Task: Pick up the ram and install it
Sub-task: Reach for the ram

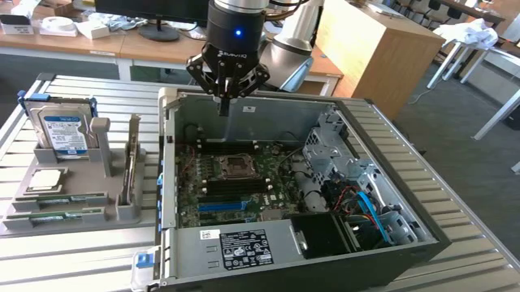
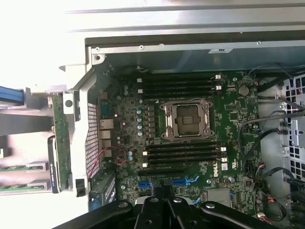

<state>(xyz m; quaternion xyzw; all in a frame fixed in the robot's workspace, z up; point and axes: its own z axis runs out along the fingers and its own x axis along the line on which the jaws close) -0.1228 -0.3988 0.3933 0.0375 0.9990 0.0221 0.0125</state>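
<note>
Closed claw point(image 1: 223, 111) hangs over the open computer case point(image 1: 276, 115), well apart from the ram point(image 1: 61, 198).

The slatted metal table point(image 1: 81, 255) carries the case, which lies on its side with the motherboard point(image 1: 235, 185) facing up. At the exterior view's left sits a grey holder tray point(image 1: 81, 179), with a hard drive point(image 1: 65, 131) standing upright at its back. The claw's fingers are pressed together, gripping nothing, and hover high over the motherboard. The ram, a green stick, lies flat in a groove at the tray's front, just beside a second like stick point(image 1: 55, 215). It is outside the case and clear of the claw.
</note>
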